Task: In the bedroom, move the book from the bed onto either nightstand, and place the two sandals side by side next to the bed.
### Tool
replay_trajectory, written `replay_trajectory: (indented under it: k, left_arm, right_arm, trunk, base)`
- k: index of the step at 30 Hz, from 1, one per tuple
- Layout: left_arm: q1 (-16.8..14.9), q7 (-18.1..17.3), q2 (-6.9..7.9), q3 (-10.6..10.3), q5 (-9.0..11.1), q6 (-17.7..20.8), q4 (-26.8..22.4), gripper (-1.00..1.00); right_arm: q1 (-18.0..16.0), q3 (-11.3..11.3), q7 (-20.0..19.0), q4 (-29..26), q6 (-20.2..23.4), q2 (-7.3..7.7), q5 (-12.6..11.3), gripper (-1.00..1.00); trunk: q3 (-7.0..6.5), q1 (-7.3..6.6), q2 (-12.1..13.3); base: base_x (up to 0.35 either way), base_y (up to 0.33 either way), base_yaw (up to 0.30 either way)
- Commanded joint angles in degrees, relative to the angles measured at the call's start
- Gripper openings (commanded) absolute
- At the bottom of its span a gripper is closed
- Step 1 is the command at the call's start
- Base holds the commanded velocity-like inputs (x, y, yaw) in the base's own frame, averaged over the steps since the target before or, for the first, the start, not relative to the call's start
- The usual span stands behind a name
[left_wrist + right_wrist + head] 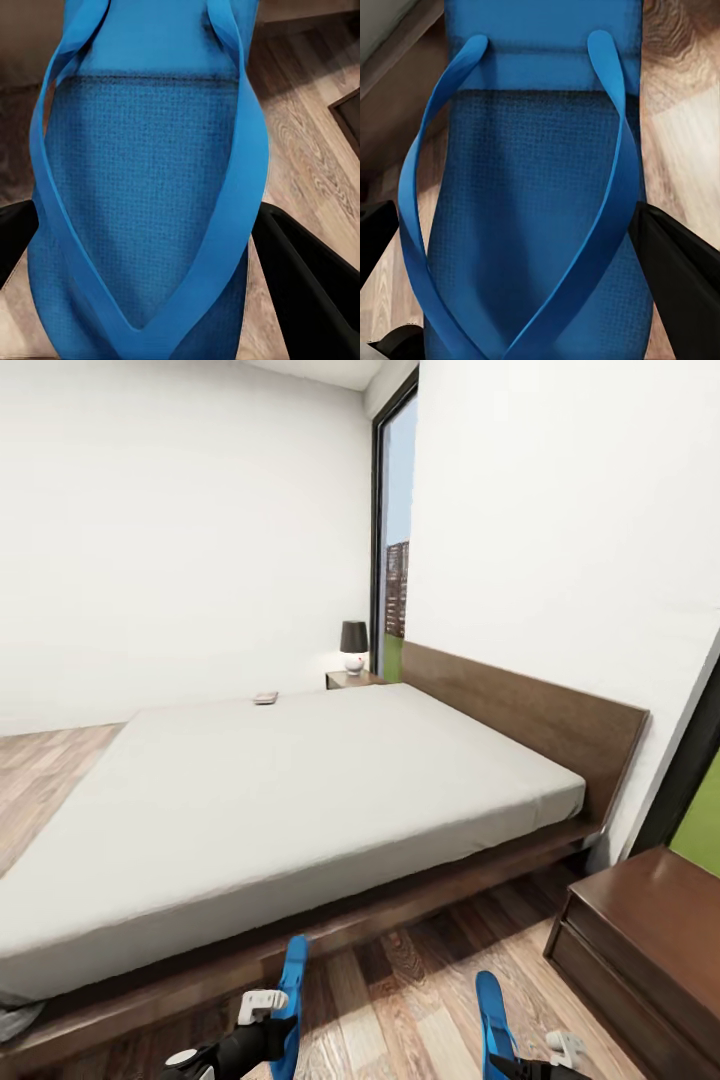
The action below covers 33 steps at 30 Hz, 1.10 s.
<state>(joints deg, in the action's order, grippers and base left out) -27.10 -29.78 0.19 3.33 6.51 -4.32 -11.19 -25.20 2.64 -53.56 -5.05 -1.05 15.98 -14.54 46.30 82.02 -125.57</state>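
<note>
Between the left gripper (262, 1028) and the bed (300, 800), the left sandal (293, 990) is standing on edge, long axis running from the gripper toward the bed frame, heel end nearly at the frame. The left wrist view is showing black fingers (300, 285) pressing both sides of this sandal's sole, strap side facing the camera. The right gripper (540, 1060) is clamping the right sandal (492, 1015) the same way, long axis also pointing toward the bed; the right wrist view is showing strap and textured footbed detail that the head view is not resolving.

Wood floor (400, 990) is lying open between the two sandals. Just to the right of the right gripper, a nightstand (650, 930) is bounding the space. Far across the mattress from both grippers, the book (265, 698) is lying near the far edge, with a second nightstand (350, 680) and lamp (354, 646) beyond.
</note>
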Motion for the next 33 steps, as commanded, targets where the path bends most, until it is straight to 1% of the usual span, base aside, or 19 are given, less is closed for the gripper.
replay_trajectory:
  k: [1,33]
  left_arm:
    - [-0.1,-0.4,-0.02,0.4,0.2,0.0,0.1,-1.0]
    - [-0.1,-0.2,-0.02,0.4,0.3,-0.1,0.1,-1.0]
  right_arm:
    - [0.0,0.3,-0.2,0.0,-0.1,0.01,0.1,-1.0]
    - [0.0,0.3,-0.2,0.0,-0.1,0.04,0.1,-1.0]
  trunk:
    - [0.06,-0.01,0.0]
    - [0.06,-0.01,0.0]
  base:
    - [0.0,0.0,0.266]
    - [0.0,0.0,0.266]
